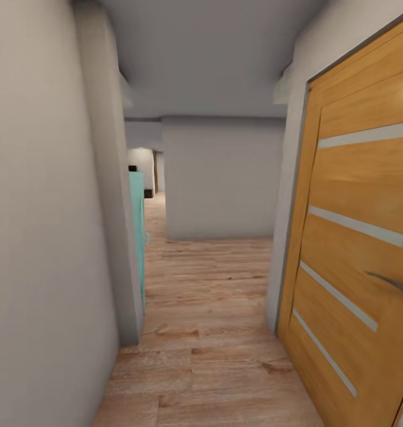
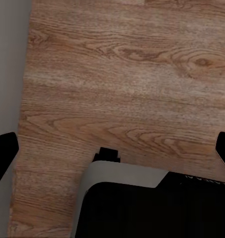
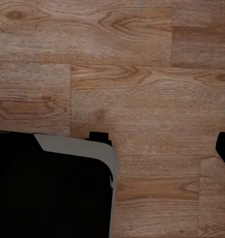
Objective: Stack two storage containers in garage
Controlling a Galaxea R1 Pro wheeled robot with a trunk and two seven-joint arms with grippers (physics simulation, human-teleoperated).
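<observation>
The two storage containers are out of view, and so is the garage. I am in a narrow hallway with light wood plank flooring (image 1: 207,332). My left gripper (image 2: 112,148) hangs open over the planks, its black fingertips (image 2: 4,151) at the picture's two sides with nothing between them. My right gripper (image 3: 112,148) also looks open and empty, with one black fingertip (image 3: 224,148) at the edge. My own grey and black base (image 2: 142,203) (image 3: 52,188) lies under both.
An orange wooden door (image 1: 355,237) with a metal handle (image 1: 397,286) stands close on the right. A white wall (image 1: 47,237) runs along the left, with a teal object (image 1: 138,237) past its corner. A white wall (image 1: 222,178) closes the hallway ahead; a passage continues at its left (image 1: 151,178).
</observation>
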